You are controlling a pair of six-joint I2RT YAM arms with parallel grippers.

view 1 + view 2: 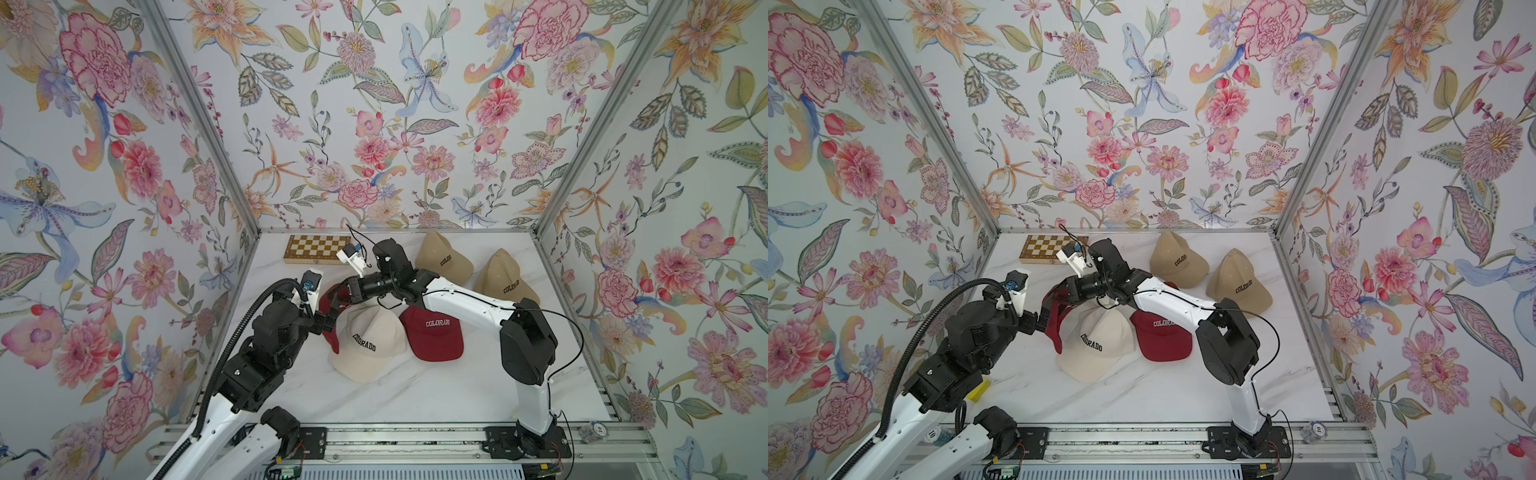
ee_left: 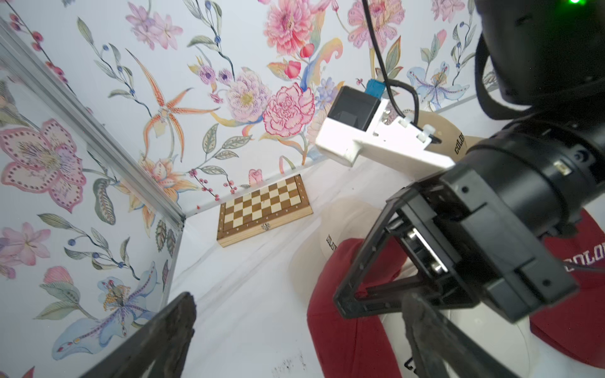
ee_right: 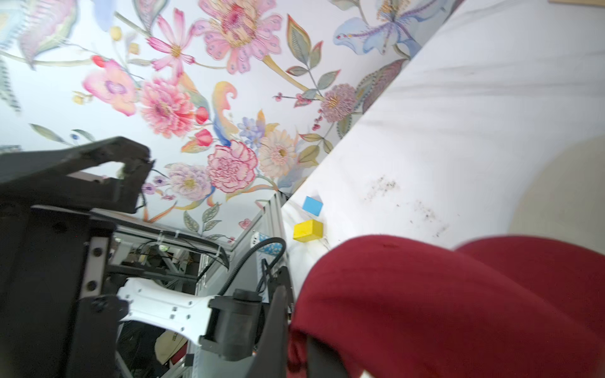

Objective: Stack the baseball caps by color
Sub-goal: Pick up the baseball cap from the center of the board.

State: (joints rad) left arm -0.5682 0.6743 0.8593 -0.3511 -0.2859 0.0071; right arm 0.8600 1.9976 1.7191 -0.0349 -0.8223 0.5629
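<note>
two claws meet at the dark red cap (image 1: 1054, 330) left of the cream cap (image 1: 374, 361). i see my right gripper (image 1: 334, 297) clamped on its fabric and my left gripper (image 1: 328, 322) spread wide beside it. the tan caps (image 1: 442, 255) sit back right.

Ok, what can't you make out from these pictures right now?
- A cream fabric baseball cap: only a sliver in the left wrist view, behind the dark red fabric baseball cap; under the right arm in both top views.
- Red cap behind that arm in a top view: the arm hides part of it.
- Right gripper: its hold is unreadable in the right wrist view, blurred and filled with red fabric.
</note>
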